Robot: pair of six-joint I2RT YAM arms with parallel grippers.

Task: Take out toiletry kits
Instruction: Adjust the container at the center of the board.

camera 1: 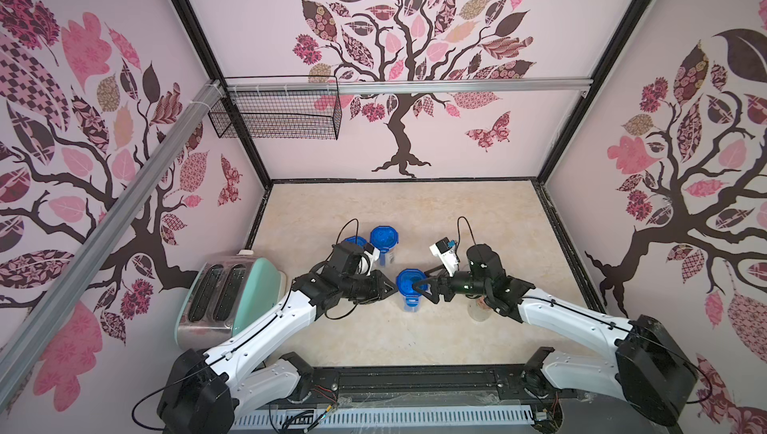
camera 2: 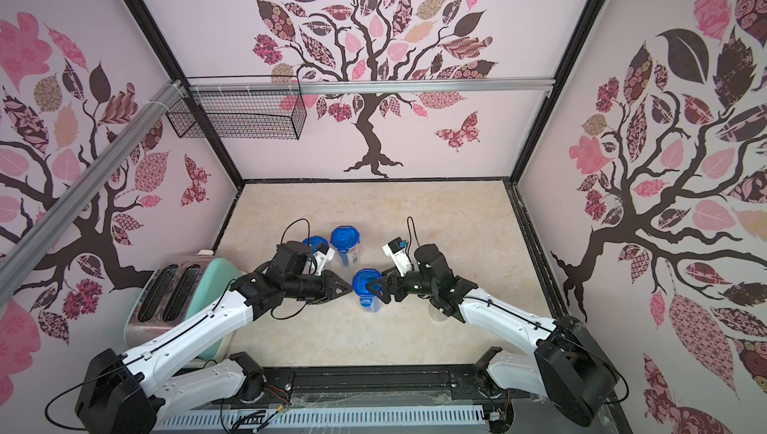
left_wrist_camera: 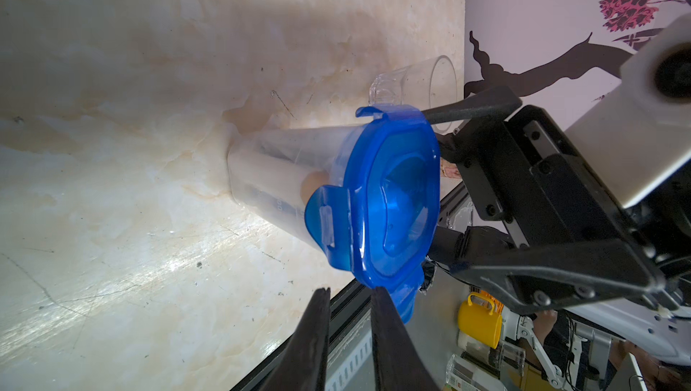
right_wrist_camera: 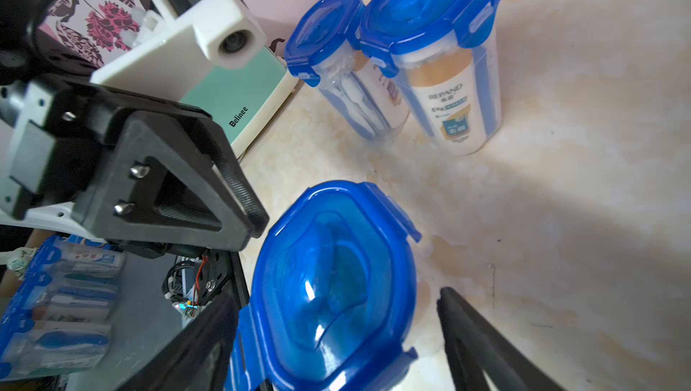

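Note:
Three clear jars with blue clip lids stand on the marble table, and the toiletry kits sit inside them. The nearest jar (camera 1: 410,293) (camera 2: 366,293) stands between my two grippers, its lid (right_wrist_camera: 332,280) (left_wrist_camera: 396,198) on and a tan cap (left_wrist_camera: 314,183) faint through the wall. My right gripper (right_wrist_camera: 336,297) (camera 1: 420,289) is open wide, a finger on each side of that lid. My left gripper (left_wrist_camera: 350,290) (camera 1: 392,286) is open only a narrow gap, holds nothing, and has one fingertip at the lid's edge. Behind stand two jars (right_wrist_camera: 437,33) (right_wrist_camera: 325,30), one with a white tan-capped bottle (right_wrist_camera: 445,97).
A mint-green toaster (camera 1: 232,286) stands at the left edge beside my left arm. A clear glass vessel (camera 1: 479,312) (left_wrist_camera: 415,82) stands under my right forearm. A wire basket (camera 1: 278,114) hangs on the back rail. The black frame rail (camera 1: 415,382) borders the front.

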